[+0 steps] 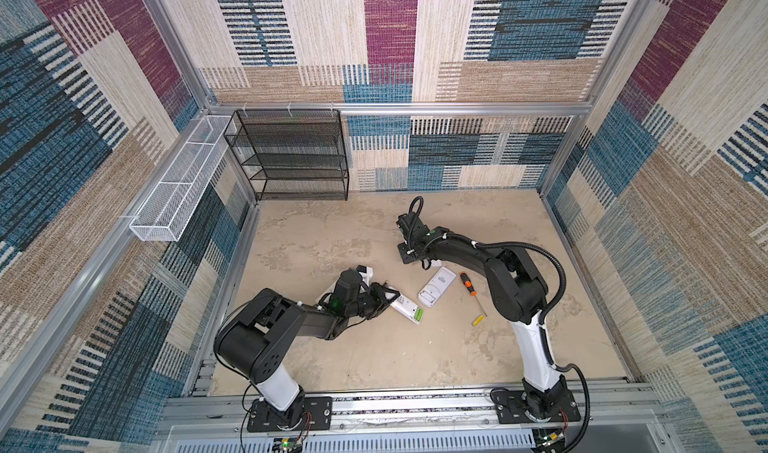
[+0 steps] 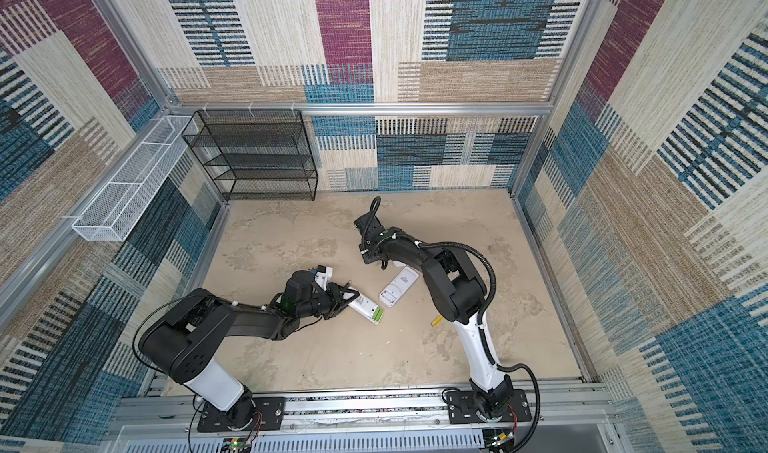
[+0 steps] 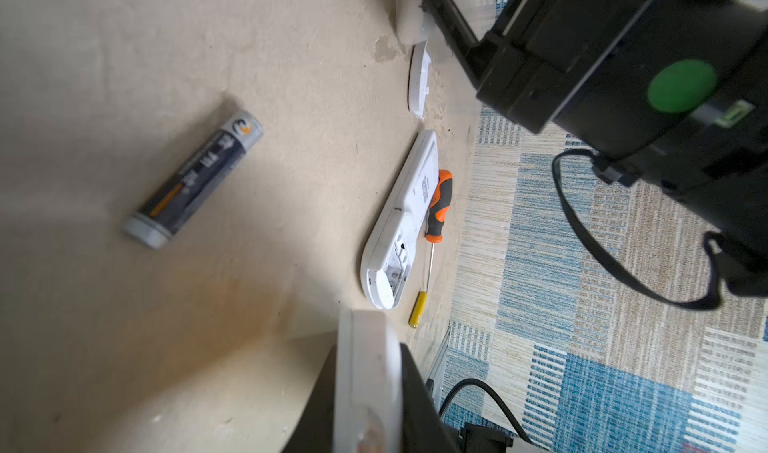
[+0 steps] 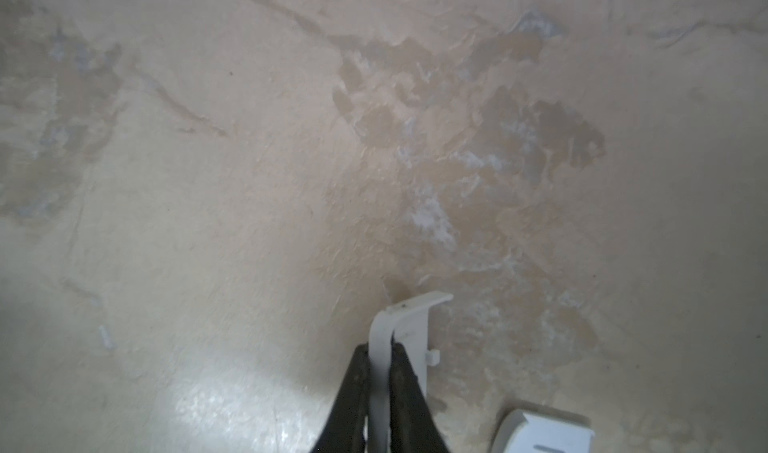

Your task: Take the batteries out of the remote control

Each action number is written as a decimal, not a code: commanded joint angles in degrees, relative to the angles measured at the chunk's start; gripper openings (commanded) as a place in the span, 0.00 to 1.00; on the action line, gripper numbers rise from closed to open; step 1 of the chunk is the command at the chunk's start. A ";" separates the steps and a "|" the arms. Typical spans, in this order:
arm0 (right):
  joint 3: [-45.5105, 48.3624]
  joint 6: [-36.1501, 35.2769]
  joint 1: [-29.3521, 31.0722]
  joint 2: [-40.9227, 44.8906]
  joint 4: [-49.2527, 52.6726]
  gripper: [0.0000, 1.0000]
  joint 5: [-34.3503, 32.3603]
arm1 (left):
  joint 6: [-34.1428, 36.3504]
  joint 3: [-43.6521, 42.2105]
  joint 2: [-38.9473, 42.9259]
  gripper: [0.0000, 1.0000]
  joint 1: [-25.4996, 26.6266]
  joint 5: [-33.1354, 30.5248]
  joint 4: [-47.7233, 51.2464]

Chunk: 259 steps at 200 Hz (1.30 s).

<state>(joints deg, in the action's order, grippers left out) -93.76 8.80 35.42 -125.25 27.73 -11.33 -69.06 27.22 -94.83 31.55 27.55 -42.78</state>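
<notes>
My left gripper (image 1: 390,299) is shut on the end of a white remote control (image 1: 405,305), holding that end up off the table. Two lime green batteries (image 1: 418,315) sit in its uncovered compartment. In the left wrist view the remote (image 3: 368,384) shows between the dark fingers. A black and grey battery (image 3: 193,181) lies loose on the table. A yellow battery (image 1: 478,320) lies near a second white remote (image 1: 434,291), whose compartment is empty. My right gripper (image 4: 378,347) pinches a white battery cover (image 4: 409,318) just above the table, beyond the second remote.
An orange-and-black screwdriver (image 1: 467,284) lies between the second remote and the right arm. A black mesh shelf (image 1: 291,156) stands at the back left. A white mesh basket (image 1: 178,189) hangs on the left wall.
</notes>
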 commanded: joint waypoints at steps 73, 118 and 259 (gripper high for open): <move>-0.71 1.24 -0.08 5.69 1.78 0.41 4.37 | 1.30 -0.68 7.49 0.08 0.00 -2.11 13.87; 8.14 4.13 -4.50 16.68 -0.92 0.41 9.83 | 4.52 -1.29 12.63 0.21 0.00 -4.51 24.09; 35.83 4.84 -20.43 29.69 -0.31 0.50 15.22 | 9.59 -0.24 24.40 0.60 -0.78 -12.83 45.41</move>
<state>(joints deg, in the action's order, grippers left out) -58.54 13.45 15.00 -94.85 28.49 3.42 -61.69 26.63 -72.29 31.16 17.78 -2.81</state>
